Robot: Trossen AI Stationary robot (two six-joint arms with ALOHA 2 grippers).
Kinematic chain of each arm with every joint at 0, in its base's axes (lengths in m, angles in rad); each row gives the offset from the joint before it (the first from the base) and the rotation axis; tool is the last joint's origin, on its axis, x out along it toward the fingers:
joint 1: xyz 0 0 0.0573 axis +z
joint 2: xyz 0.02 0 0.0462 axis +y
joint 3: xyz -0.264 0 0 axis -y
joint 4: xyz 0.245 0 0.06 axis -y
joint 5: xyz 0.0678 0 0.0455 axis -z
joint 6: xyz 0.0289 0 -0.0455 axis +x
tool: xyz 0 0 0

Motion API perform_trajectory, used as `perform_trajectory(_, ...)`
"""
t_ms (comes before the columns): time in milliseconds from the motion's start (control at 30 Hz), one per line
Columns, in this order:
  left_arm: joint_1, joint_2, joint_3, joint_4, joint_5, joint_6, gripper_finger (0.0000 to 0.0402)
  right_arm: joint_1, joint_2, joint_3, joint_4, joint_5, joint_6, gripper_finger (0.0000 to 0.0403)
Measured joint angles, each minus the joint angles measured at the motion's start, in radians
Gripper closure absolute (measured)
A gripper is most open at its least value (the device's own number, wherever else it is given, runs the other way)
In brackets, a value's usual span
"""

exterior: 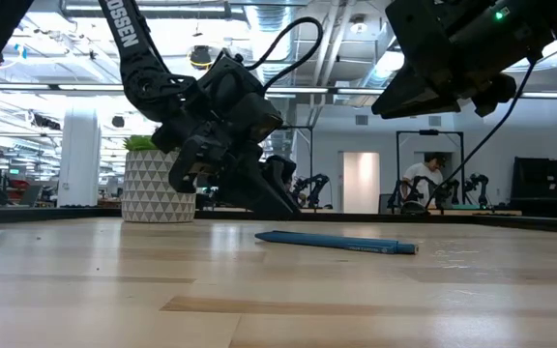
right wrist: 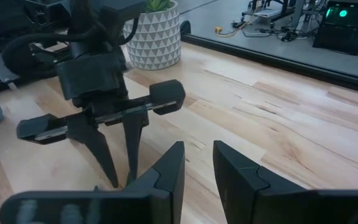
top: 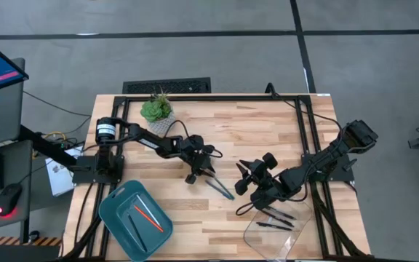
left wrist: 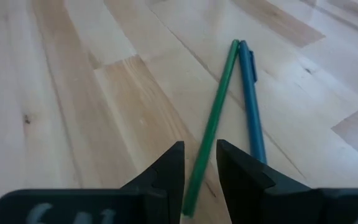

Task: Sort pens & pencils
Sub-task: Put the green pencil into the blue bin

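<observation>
A green pencil [left wrist: 219, 106] and a teal-blue pen [left wrist: 250, 99] lie side by side on the wooden table, touching at their far ends [top: 220, 188]. My left gripper [left wrist: 199, 146] is open. It slants down with one fingertip on either side of the pencil's near end, and a sliver of table shows on both sides. In the low view the blue pen [exterior: 337, 242] lies flat to the right of that gripper [exterior: 259, 198]. My right gripper [top: 247, 191] hovers open and empty just right of the pair.
A teal tray [top: 111, 211] at the near left holds an orange-red pencil [top: 150, 216]. A clear tray [top: 297, 236] at the near right holds black pens [top: 276, 218]. A potted plant [top: 156, 113] stands at the far left. A black frame runs around the table.
</observation>
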Motion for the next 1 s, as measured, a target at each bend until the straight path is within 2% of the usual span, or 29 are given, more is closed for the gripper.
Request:
perform_trajectory(733,0.014,0.000,0.003,0.013,0.029,0.017,0.0319,0.000,0.000,0.000,0.000,0.000,0.000,0.0295)
perform_trajectory(1000,0.020,0.000,0.003,-0.004,0.026,-0.039,0.0319,0.000,0.000,0.000,0.000,0.000,0.000,0.0295)
